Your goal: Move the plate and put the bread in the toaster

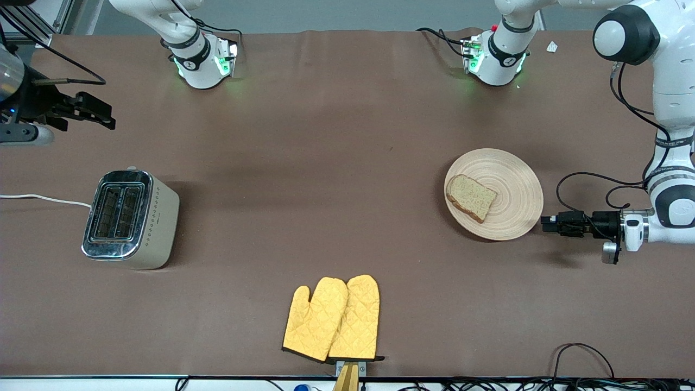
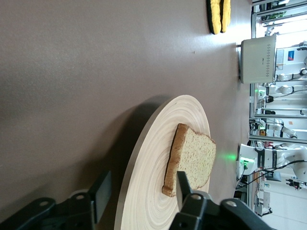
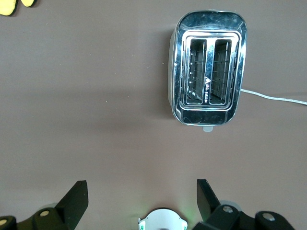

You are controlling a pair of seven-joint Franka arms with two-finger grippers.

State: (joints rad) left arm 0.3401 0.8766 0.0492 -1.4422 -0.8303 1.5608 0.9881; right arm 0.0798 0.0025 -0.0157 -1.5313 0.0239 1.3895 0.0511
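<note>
Nearest the camera: pair of yellow quilted oven mitts (image 1: 332,319) lying flat at the worktop's (image 1: 326,179) front edge, untouched.
Plate: round pale wooden plate with ring grooves (image 1: 510,217) toward the left arm's end, well apart from the toaster.
Bread: speckled tan slice with a brown crust (image 1: 471,197) lying flat on that plate.
Toaster: cream boxy two-slot toaster with a chrome top (image 1: 129,218) toward the right arm's end, both slots empty.
Left pincer (image 1: 545,221): low at the plate's rim, jaws spread either side of the edge, nothing clamped yet.
Right pincer (image 1: 103,117): waits open over bare worktop near the toaster.
Step in hand: I judge I'm lining up to grip the plate.
Next move: I should close on the rim squarely and keep the plate level, or the bread may slide.
</note>
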